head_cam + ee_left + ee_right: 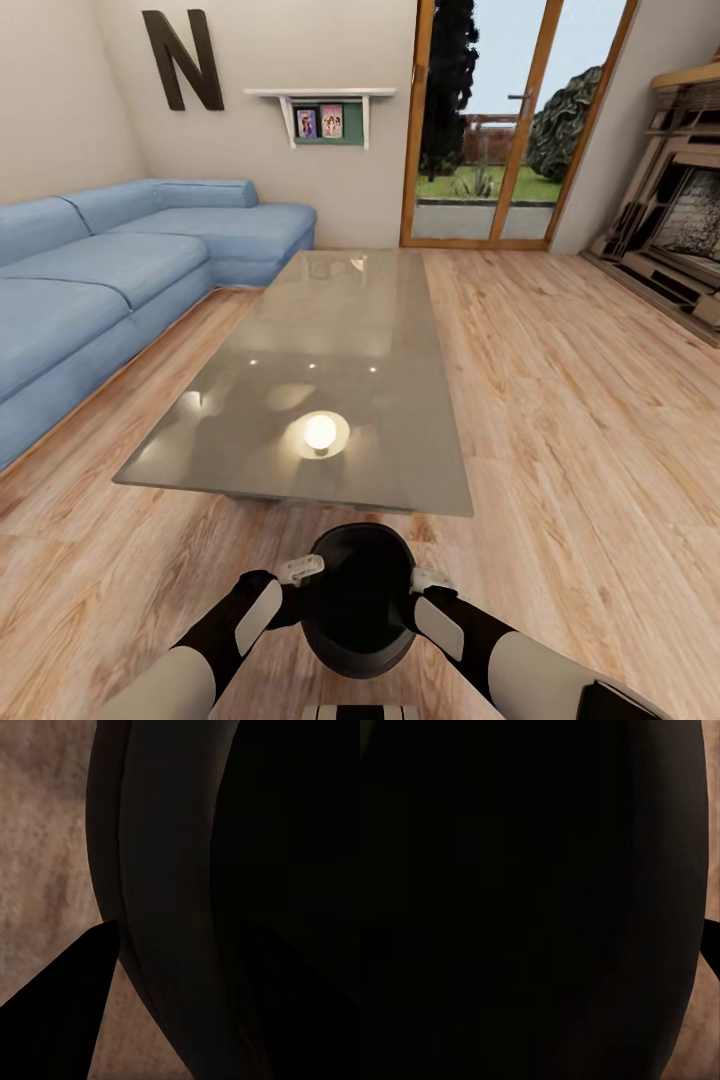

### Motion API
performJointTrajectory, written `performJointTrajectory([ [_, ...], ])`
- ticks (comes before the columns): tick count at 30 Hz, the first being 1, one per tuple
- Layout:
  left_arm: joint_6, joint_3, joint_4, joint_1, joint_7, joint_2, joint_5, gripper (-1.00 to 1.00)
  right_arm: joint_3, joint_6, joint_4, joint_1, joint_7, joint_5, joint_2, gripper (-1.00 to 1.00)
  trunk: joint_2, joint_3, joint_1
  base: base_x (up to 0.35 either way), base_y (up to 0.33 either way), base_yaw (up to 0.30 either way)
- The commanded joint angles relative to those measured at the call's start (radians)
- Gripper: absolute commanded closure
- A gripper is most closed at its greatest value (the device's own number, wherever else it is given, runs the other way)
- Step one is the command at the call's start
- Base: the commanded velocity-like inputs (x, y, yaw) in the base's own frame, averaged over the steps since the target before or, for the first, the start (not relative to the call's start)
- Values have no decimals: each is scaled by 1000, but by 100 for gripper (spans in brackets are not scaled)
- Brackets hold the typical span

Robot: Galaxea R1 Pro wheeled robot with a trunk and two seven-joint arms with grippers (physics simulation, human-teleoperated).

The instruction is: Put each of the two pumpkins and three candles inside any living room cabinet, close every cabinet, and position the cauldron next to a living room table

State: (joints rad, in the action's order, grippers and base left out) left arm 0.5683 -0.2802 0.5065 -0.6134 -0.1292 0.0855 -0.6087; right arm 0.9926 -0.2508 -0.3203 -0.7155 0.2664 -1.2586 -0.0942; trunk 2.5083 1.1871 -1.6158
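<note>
I hold the cauldron (pixel 358 598) between my two grippers, low at six o'clock in the head view, just short of the near edge of the table (pixel 330 350). It is round and matte black, with a wide dark mouth and a bulging belly. My left gripper (pixel 300 572) presses at its nine o'clock side, my right gripper (pixel 428 580) at its three o'clock. In my left wrist view the smooth curved black wall (pixel 172 907) runs close past one dark finger (pixel 60 1012); in my right wrist view the pot's belly (pixel 525 900) is nearly all black, so I cannot tell whether either set of fingers is apart or together.

The table's top is a long glossy glass rectangle, mirroring a round lamp glow. The floor (pixel 580 420) is pale grained wood planks. A soft blue sofa (pixel 110 260) lies at ten o'clock, glazed wood-framed doors (pixel 510 120) at one o'clock.
</note>
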Motion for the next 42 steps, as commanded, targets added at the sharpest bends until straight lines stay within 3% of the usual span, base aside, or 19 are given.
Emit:
performJointTrajectory([
  [1,-19,-2,-36,1,-6,0,-5,100,6,-2,-2,-1,7,-5,1,-100,0,1,0,0,0,0],
  [2,-19,-2,-36,1,-6,0,-5,-100,6,-2,-2,-1,7,-5,1,-100,0,1,0,0,0,0],
  [14,-17,0,-13,1,-9,4,-5,-100,6,-1,-2,-1,7,-5,1,-100,0,1,0,0,0,0],
  [42,-2,1,-3,1,-10,3,-9,-100,6,-2,1,-1,7,-5,1,-100,-6,-107,12,-51,0,0],
])
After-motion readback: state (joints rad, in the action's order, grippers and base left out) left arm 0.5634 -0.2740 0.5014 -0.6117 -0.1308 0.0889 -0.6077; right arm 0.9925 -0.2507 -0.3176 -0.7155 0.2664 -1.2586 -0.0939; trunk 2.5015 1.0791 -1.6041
